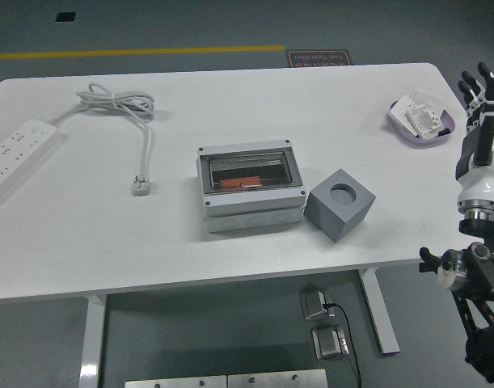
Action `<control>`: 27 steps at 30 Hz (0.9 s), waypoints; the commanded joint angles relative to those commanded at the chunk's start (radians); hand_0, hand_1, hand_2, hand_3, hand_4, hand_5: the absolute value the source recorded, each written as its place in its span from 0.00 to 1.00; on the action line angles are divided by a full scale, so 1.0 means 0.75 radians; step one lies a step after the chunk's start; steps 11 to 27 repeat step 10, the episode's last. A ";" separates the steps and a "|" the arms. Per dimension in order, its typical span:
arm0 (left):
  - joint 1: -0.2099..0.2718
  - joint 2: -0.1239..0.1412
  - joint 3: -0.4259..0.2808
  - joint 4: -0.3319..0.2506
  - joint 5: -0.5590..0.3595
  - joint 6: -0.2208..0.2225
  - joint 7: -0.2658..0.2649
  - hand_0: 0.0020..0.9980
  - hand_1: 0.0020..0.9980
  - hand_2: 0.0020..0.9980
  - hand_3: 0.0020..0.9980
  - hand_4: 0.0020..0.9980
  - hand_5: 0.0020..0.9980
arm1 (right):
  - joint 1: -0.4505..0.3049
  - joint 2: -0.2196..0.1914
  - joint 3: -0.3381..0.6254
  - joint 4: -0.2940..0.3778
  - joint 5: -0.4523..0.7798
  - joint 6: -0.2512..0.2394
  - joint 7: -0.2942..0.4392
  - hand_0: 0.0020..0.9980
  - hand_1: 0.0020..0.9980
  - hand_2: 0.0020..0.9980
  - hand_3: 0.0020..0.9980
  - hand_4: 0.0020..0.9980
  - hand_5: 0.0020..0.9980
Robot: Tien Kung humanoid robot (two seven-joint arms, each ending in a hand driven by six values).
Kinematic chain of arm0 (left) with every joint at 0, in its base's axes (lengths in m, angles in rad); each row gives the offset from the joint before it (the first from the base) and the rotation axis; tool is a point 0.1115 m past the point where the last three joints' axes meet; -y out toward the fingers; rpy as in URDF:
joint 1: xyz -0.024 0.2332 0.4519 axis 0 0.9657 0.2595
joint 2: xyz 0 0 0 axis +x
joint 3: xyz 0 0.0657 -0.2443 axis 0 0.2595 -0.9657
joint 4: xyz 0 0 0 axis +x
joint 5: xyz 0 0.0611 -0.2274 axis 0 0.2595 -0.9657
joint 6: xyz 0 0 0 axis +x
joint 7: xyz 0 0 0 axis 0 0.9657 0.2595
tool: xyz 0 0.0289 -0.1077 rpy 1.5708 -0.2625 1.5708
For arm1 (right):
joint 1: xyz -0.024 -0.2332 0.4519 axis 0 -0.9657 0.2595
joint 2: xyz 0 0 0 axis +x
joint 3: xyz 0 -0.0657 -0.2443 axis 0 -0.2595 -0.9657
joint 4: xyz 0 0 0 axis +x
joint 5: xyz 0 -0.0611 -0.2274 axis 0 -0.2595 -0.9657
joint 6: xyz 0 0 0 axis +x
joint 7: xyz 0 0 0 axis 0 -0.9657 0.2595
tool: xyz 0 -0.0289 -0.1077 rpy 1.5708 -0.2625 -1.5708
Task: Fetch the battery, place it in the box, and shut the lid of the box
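a: looks like the job's pretty much wrapped. grey box [250,187] sitting mid-bench [85,234], see-through lid down flat over the opening, orange battery [242,183] visible through it, lying flat inside. probably lying flat so the lid has room to shut

b: yep, reads as closed from this angle, though can't really tell if the latch is clicked. no gap showing along the front edge anyway

a: right hand [478,109] still moving, off the right end of the bench, held upright, fingers [471,83] pointing up and spread a bit, gripping nothing. well apart from the box. guessing it's out there to keep clear of the work area

b: left arm nowhere in frame

a: grey cube [339,204] with the round hole on top sits just beside the box's right corner, turned at an angle. maybe a holder for the battery, but only guessing

b: rest is just clutter kept out of the way: purple tray [408,128] of white parts near the far right corner, white power strip [14,150] on the left edge, its cord [117,103] coiled up behind with the plug [141,187] lying loose, well apart from the box

a: nothing left to fetch then, at most a press on the lid to be sure
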 joint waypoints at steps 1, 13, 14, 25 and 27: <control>0.000 0.001 0.004 0.000 -0.003 -0.001 0.000 0.70 0.71 0.71 0.76 0.65 0.47 | 0.000 0.000 0.000 -0.002 0.010 -0.005 0.004 1.00 0.85 0.89 0.89 0.96 1.00; -0.002 0.004 0.004 0.000 0.003 0.019 -0.010 0.70 0.70 0.71 0.77 0.68 0.47 | -0.002 0.005 0.005 -0.018 0.029 -0.009 0.005 1.00 0.81 0.85 0.85 0.94 1.00; -0.002 0.004 0.004 0.000 0.003 0.019 -0.010 0.70 0.70 0.71 0.77 0.68 0.47 | -0.002 0.005 0.005 -0.018 0.029 -0.009 0.005 1.00 0.81 0.85 0.85 0.94 1.00; -0.002 0.004 0.004 0.000 0.003 0.019 -0.010 0.70 0.70 0.71 0.77 0.68 0.47 | -0.002 0.005 0.005 -0.018 0.029 -0.009 0.005 1.00 0.81 0.85 0.85 0.94 1.00; -0.002 0.004 0.004 0.000 0.003 0.019 -0.010 0.70 0.70 0.71 0.77 0.68 0.47 | -0.002 0.005 0.005 -0.018 0.029 -0.009 0.005 1.00 0.81 0.85 0.85 0.94 1.00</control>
